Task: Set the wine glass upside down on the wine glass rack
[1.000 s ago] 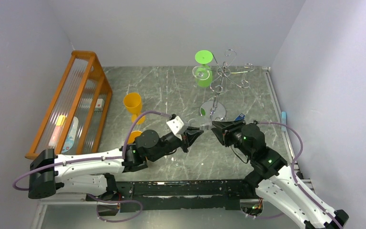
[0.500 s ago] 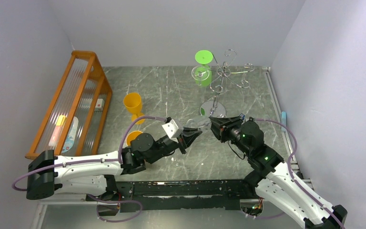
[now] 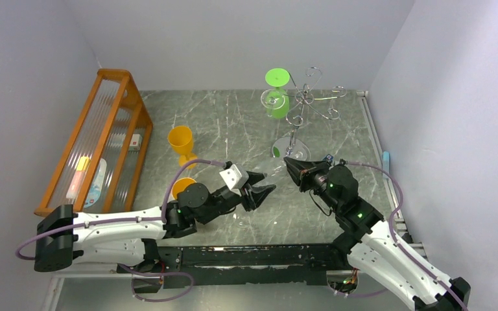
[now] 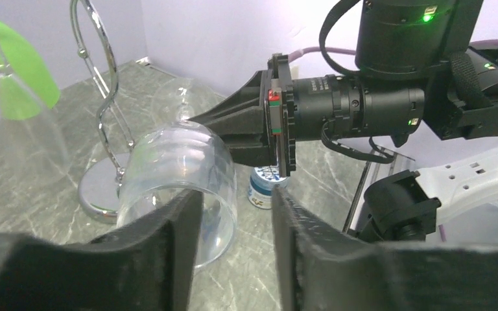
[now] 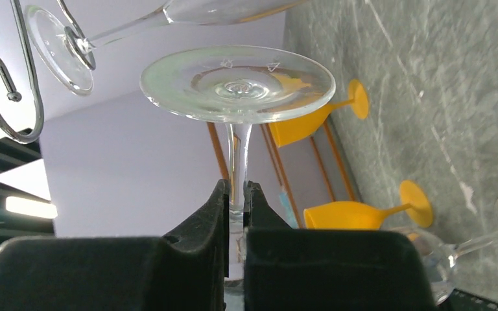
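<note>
Right hand point(image 5: 235, 188) clamped on wine glass point(image 5: 237, 81) stem, long axis near level, rim toward left hand point(image 4: 237, 197), its fingers apart

A robot lab test cell: plain pale walls point(image 3: 233, 39) box in the grey marbled table point(image 3: 220, 123) on three sides, with two arms point(image 3: 123, 223) bolted along its near edge.

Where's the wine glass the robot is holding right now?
The wine glass is clamped by its stem in the right gripper's jaws, mid-table in the top view, near the wine glass rack's base, the open left gripper beside its bowl.
</note>
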Robot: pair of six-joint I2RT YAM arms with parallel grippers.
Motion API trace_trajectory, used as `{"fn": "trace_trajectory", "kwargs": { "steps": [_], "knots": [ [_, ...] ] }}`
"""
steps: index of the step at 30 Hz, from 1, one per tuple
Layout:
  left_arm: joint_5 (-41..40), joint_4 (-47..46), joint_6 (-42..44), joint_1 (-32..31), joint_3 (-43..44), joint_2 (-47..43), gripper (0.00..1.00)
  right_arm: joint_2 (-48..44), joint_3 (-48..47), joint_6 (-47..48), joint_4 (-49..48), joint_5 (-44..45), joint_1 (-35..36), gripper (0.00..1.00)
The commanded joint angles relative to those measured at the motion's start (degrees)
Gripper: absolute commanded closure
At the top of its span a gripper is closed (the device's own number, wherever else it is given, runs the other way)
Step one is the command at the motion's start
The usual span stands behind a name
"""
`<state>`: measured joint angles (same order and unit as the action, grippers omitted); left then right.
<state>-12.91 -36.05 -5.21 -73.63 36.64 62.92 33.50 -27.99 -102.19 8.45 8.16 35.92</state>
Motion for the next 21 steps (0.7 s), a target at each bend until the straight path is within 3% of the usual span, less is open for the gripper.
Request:
{"fn": "trace_trajectory", "kwargs": {
  "steps": [1,4,6,14,21],
  "knots": [
    [-2.3,0.36,-2.14,-0.29,-1.55,-2.82,0.46,0.26,-0.93,7.3,-0.1,6.05,0.2,1.0],
    [-4.68,2.21,-3.19,-0.29,-3.06,-5.61,0.31,0.49,-2.5,13.41,1.0,11.15,0.15,1.0],
    [-6.05,4.26,-3.77,-0.29,-3.28,-7.38,0.27,-0.56,-2.08,19.18,-1.36,13.86,0.16,1.0],
    [-12.46,18.02,-4.91,-0.29,2.3,-9.06,0.17,-6.21,1.36,45.5,-12.61,18.55,0.11,1.0],
    [-13.13,20.29,-4.41,-0.29,4.29,-8.18,0.1,-12.29,3.25,59.43,-16.61,18.14,0.14,1.0]
  ]
}}
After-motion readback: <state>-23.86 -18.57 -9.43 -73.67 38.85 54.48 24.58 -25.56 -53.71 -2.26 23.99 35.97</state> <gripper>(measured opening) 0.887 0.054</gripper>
